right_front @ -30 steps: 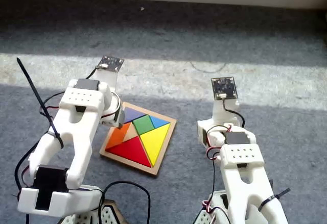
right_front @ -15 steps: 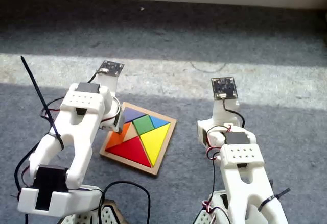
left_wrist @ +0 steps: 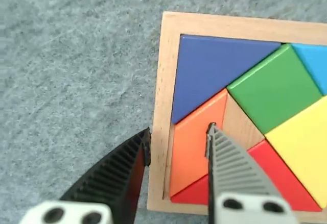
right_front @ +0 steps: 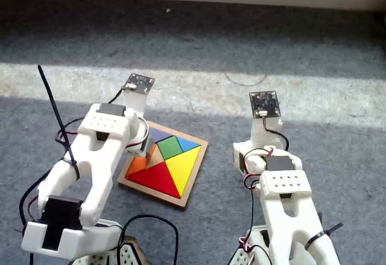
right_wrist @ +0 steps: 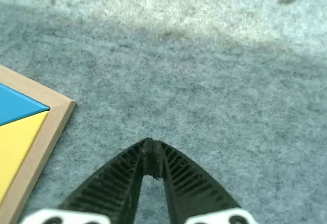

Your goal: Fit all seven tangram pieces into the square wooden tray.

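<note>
Now my left pincer [left_wrist: 179,130] hangs spread astride the rim of the square wooden tray [left_wrist: 162,81], and the orange parallelogram tangram piece [left_wrist: 194,147] lies inside it between my fingers, long axis along them.

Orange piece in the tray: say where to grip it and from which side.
From above, probably. The orange piece lies flat in the wooden tray, hemmed by neighbours and the rim. Only its edge beside the tan triangle looks exposed, so hook a fingertip there.
</note>
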You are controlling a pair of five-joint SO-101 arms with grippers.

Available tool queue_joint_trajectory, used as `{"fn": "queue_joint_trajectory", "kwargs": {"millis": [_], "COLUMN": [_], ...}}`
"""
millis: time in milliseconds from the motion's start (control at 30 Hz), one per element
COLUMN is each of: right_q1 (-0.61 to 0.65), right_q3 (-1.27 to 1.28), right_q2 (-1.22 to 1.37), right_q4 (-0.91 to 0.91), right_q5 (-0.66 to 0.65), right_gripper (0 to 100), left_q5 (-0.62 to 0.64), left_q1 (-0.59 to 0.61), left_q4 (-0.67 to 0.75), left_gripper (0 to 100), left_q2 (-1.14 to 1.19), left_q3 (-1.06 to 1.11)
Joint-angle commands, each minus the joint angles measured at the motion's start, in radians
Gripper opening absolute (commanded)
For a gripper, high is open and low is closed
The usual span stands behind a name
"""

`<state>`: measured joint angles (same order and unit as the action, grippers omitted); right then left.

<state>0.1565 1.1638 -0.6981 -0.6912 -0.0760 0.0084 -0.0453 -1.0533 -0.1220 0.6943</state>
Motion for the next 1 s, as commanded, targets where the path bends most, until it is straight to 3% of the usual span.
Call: {"fn": "queue_joint_trajectory", "kwargs": {"millis": [0, 333, 500, 700, 967], "right_q1": [-0.010, -0.010, -0.012, -0.012, -0.008], "right_q3": [-0.008, -0.007, -0.007, -0.002, 0.142], "right_q2": [0.001, -0.010, -0.039, -0.271, -0.615], "right_q4": [0.016, 0.010, 0.007, -0.131, -0.147], "right_q5": [-0.011, -0.011, -0.009, -0.005, -0.003], "right_gripper": [0.9, 0.9, 0.6, 0.5, 0.5], "left_q5": [0.011, 0.012, 0.006, 0.011, 0.012], "left_q1": [-0.021, 0.025, 0.021, 0.025, 0.024], "left_q4": [0.006, -0.054, -0.044, 0.095, 0.213], "left_gripper": [19, 19, 7, 6, 1], "left_q2": [-0.042, -0.047, -0.183, -0.398, -0.634], "left_q3": [-0.001, -0.068, -0.012, 0.174, 0.360]}}
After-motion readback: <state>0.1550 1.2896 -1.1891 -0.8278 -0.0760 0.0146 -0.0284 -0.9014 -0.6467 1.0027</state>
